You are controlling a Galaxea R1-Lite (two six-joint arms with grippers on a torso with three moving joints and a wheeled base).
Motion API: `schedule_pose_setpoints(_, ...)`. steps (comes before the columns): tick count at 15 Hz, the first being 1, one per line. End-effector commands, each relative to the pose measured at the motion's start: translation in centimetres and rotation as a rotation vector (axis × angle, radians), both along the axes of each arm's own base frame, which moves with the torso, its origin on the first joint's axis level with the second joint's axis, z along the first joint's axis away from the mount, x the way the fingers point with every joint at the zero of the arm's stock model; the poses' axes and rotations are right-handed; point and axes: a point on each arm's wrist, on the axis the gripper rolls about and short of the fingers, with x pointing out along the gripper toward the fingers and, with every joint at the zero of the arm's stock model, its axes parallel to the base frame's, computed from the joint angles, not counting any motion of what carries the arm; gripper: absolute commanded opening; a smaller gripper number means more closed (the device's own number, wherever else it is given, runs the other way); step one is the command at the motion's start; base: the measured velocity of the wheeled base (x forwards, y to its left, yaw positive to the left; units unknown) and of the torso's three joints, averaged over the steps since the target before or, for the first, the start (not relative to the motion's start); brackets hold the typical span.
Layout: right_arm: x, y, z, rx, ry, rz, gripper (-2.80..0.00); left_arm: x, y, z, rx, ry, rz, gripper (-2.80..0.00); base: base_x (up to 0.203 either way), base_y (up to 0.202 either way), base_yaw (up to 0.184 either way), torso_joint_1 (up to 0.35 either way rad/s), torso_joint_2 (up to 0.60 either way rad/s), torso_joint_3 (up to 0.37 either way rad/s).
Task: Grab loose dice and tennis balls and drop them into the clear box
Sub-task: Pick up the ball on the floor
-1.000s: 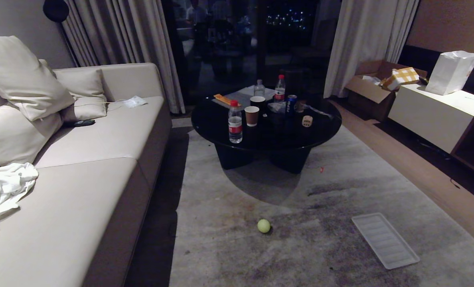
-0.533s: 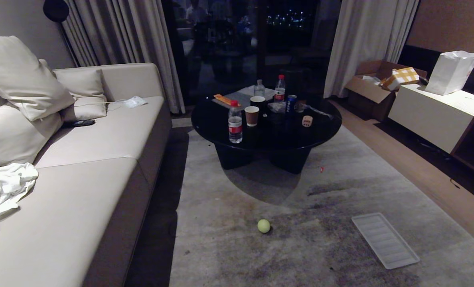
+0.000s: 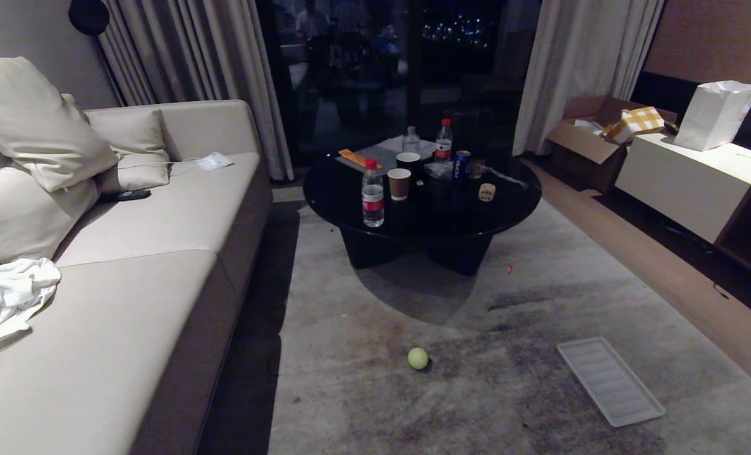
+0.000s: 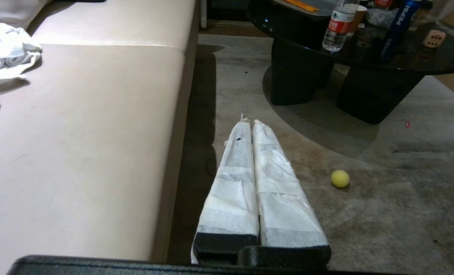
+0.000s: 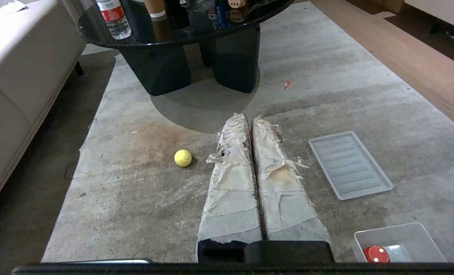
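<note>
Carpet holds one tennis ball (image 3: 418, 358); clear box (image 5: 422, 233) cut off; both jaws clenched, empty

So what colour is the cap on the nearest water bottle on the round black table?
Red, clearest in the head view.

Tennis ball (image 3: 418, 358) lower centre of head view: plain yellow-green. Die (image 3: 487, 192) on the table: beige with dark pips. Round table (image 3: 350, 208): glossy black. Lid (image 3: 610, 381) lower right: whitish, ribbed. Clear box (image 5: 422, 238) at bottom right of right wrist view: transparent, with a red white-pipped piece (image 5: 376, 254) inside. Rug (image 3: 540, 303): grey, mottled with darker patches and a brownish stain. Sofa (image 3: 148, 265) at left: beige; cloth (image 3: 2, 303) on it white. Water bottle (image 3: 372, 194): clear, red cap and red label. Paper cup (image 3: 399, 184): brown with white rim. Can (image 3: 461, 165): blue. Curtains (image 3: 578, 63): pale grey. Parcel (image 3: 634, 122) in the cardboard box upper right: yellow-white check. Bag (image 3: 715, 114): white. Both grippers' fingers (image 4: 246, 179) (image 5: 265, 183) wrapped in white tape, the right's stained brown.
</note>
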Motion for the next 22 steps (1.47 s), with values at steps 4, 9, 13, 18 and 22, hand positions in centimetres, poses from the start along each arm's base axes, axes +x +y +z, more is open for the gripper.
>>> schedule_pose_setpoints(4, 0.01, 0.00, -0.01, 0.000, 0.002, 0.001, -2.80, 0.01, 0.00, -0.04, 0.001, 0.002, 0.001, -2.80, 0.000, 0.000, 0.000, 0.000, 0.00, 0.000)
schedule_pose_setpoints(9, 0.01, 0.00, -0.01, 0.000, 0.002, 0.000, -2.80, 0.02, 0.00, -0.04, 0.003, 0.003, 0.000, -2.80, 0.000, 0.000, 0.000, 0.000, 0.00, 0.000)
schedule_pose_setpoints(13, 0.01, 0.00, -0.01, 0.000, 0.002, 0.001, -2.80, 0.02, 0.00, -0.04, 0.001, 0.002, 0.001, -2.80, 0.000, 0.000, 0.000, 0.000, 0.00, 0.000)
schedule_pose_setpoints(18, 0.01, 0.00, -0.01, 0.000, 0.002, 0.001, -2.80, 0.02, 0.00, -0.04, -0.001, 0.002, 0.001, -2.80, 0.000, 0.000, 0.000, 0.000, 0.00, 0.000)
schedule_pose_setpoints(22, 0.01, 0.00, -0.01, 0.000, 0.002, 0.000, -2.80, 0.01, 0.00, -0.04, -0.001, 0.001, 0.001, -2.80, 0.000, 0.000, 0.000, 0.000, 0.00, 0.000)
